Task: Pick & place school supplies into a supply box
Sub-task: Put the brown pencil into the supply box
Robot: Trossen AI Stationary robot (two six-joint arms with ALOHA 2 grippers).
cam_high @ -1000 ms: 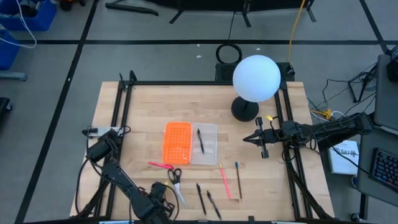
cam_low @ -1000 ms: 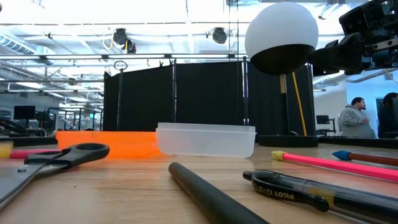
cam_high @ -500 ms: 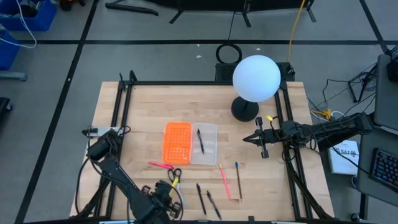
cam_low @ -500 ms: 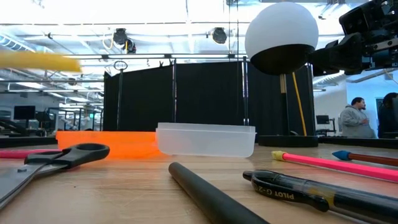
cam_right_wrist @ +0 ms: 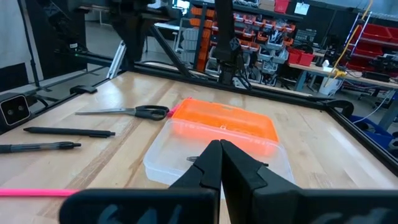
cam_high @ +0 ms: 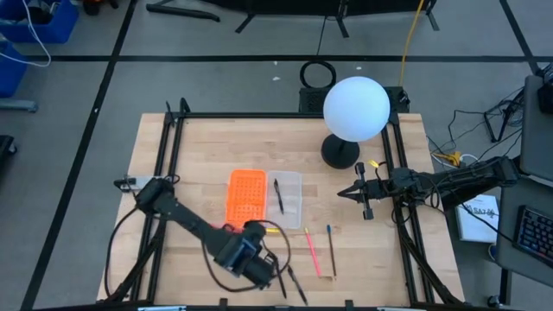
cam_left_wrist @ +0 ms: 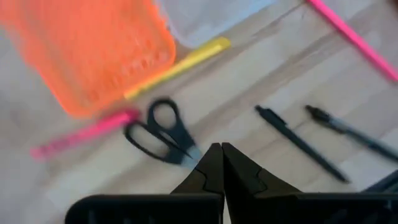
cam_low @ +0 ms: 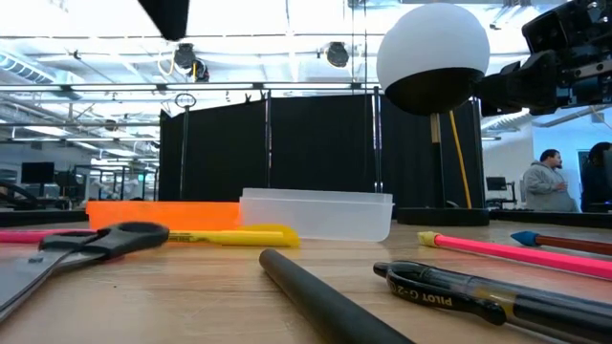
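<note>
Orange grid-patterned supply box [cam_high: 246, 198], thin yellow pen [cam_left_wrist: 177, 63] beside, L gripper [cam_left_wrist: 221, 157] pinched

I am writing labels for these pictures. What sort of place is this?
Probably a robotics lab or workshop: a wooden table in a black frame, shelves of red parts bins behind it, a black curtain and ceiling lights, and a person standing far off.

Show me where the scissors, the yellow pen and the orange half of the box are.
scissors [cam_left_wrist: 163, 132], left wrist view, on the black handles.
yellow pen [cam_left_wrist: 180, 65], left wrist view, mid-barrel.
orange half of the box [cam_high: 246, 197], high view, centre of the grid.
</note>
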